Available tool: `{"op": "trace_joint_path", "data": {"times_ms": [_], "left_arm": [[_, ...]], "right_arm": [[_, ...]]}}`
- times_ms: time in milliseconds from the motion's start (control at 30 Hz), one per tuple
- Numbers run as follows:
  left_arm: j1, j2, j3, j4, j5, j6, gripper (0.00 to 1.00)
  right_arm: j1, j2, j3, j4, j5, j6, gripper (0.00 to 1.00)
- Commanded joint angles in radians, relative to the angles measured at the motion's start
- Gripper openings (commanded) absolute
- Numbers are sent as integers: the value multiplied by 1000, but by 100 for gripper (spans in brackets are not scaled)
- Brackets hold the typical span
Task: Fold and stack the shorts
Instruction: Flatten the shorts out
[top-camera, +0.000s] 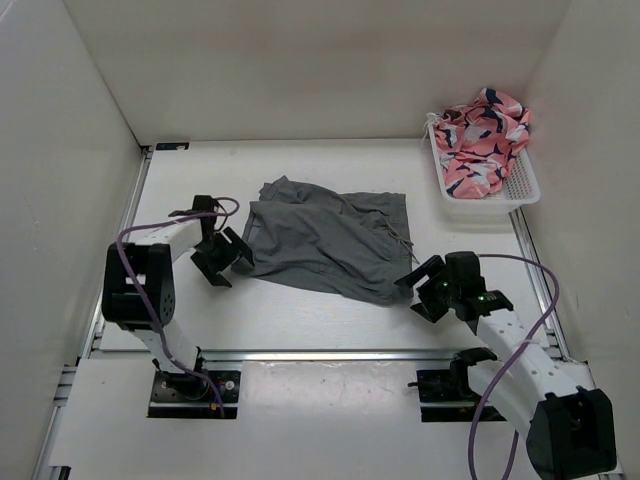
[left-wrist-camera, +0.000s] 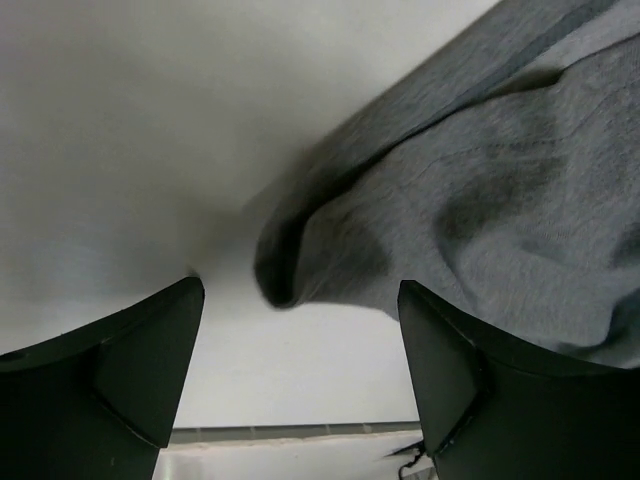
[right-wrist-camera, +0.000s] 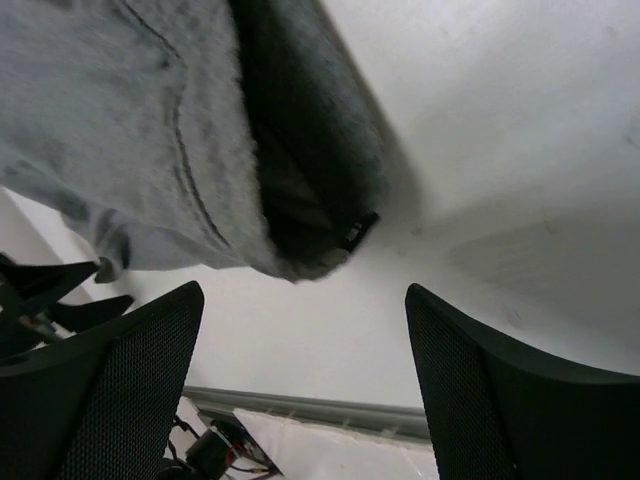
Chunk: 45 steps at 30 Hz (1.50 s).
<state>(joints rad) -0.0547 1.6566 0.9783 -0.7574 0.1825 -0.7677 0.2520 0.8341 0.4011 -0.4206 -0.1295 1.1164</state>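
At the middle of the white bench (top-camera: 300, 320), a pair of dark grey shorts (top-camera: 325, 243) lies spread nearly flat and not yet folded, with leg ends toward 9 o'clock and waistband toward 3 o'clock. Two arms flank the cloth. The left pincer (top-camera: 222, 257) sits at the 8 o'clock corner and the right pincer (top-camera: 420, 287) at the 4 o'clock corner, each with jaws spread wide and nothing between them. The left wrist camera shows a rumpled hem corner of the shorts (left-wrist-camera: 420, 230) just beyond the parted jaws. The right wrist camera shows the waistband end of the shorts (right-wrist-camera: 300, 200), dark inside with a small tag, just ahead of the mesh-faced jaws. This matched stance at the two near corners suggests both are lined up to pinch the near edge together, so the soft cloth can be carried over evenly rather than dragged askew. A white basket (top-camera: 525, 188) at 2 o'clock holds a pink patterned garment (top-camera: 485, 135), well apart from the shorts, likely kept aside while this pair is handled.
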Motion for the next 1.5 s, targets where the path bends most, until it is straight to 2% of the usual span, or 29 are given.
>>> {"op": "trace_joint_path", "data": {"times_ms": [0,67,133,167,200,233,267,333,467,633,667,733,767,900,967,1067,1200,1333,1467], "left_arm": [[-28,20,53,50,-18,7,88],[-37,29,63,50,-18,7,78],[-37,42,72,50,-18,16,61],[-37,54,72,50,-18,16,52],[-37,54,83,50,-18,16,43],[-37,64,83,50,-18,16,22],[-37,65,94,50,-18,25,12],[-37,65,94,50,-18,25,10],[-47,11,103,50,-29,34,10],[-47,-118,195,-23,-20,44,10],[-47,-174,218,-39,-20,44,10],[-37,-219,314,-94,-20,44,10],[-37,-251,354,-115,-20,44,10],[-37,-313,625,-247,-84,53,10],[-28,-366,706,-298,-120,65,10],[-5,-437,821,-298,-133,65,10],[24,-553,967,-312,-192,65,10],[33,-590,1120,-324,-270,99,10],[33,-578,1355,-401,-333,143,10]], "right_arm": [[4,28,-36,161,-9,46,82],[4,75,-45,198,4,46,73],[13,127,-45,207,4,36,67],[13,141,-45,223,4,36,60],[24,154,-45,236,16,36,57],[35,163,-45,236,16,36,55],[35,177,-45,246,36,36,48],[46,187,-33,246,92,11,39],[55,209,47,185,198,-84,0],[55,157,186,102,246,-216,0],[55,157,262,86,246,-289,0],[55,171,362,8,258,-364,0],[55,181,468,-22,258,-441,0],[55,178,695,-151,226,-593,0],[55,178,840,-225,188,-654,0],[55,158,1022,-316,144,-702,0],[55,102,1157,-353,62,-762,0],[55,51,1280,-375,-5,-782,0],[55,51,1442,-487,-35,-782,0]]}}
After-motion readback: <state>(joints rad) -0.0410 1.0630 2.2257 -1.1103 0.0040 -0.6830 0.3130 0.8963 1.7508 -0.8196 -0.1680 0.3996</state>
